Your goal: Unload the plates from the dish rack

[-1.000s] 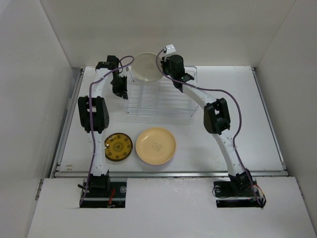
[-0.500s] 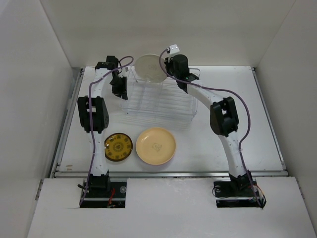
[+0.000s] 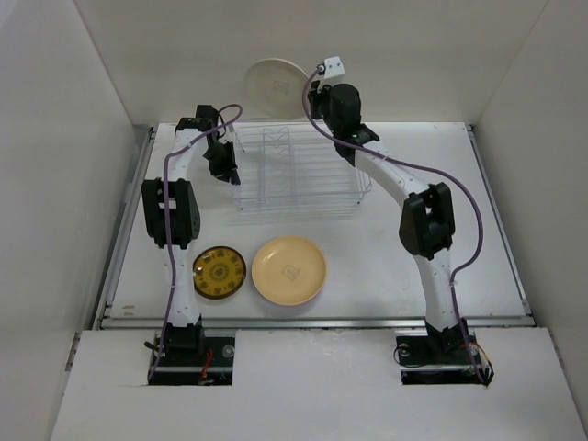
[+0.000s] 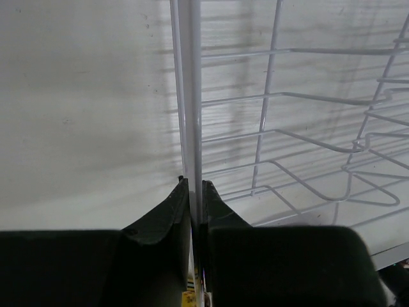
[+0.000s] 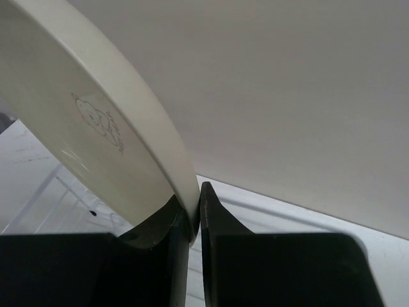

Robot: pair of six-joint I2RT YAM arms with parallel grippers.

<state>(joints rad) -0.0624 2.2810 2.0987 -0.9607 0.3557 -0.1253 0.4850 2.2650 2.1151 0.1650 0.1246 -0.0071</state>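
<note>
The wire dish rack (image 3: 299, 173) stands at the back middle of the table with no plates in its slots. My right gripper (image 3: 310, 92) is shut on the rim of a cream plate (image 3: 276, 86), held high above the rack's back edge; the right wrist view shows its rim (image 5: 128, 121) pinched between my fingers. My left gripper (image 3: 227, 163) is shut on the rack's left end wire (image 4: 190, 109). An amber patterned plate (image 3: 219, 272) and a cream-yellow plate (image 3: 288, 269) lie flat on the table in front of the rack.
White walls enclose the table at the back and on both sides. The table's front edge (image 3: 312, 322) runs just behind the arm bases. The right arm arches over the rack's right end.
My right gripper has lifted the cream plate up and back out of the rack. The rack has shifted slightly. The left arm has stayed at the rack's left end.
</note>
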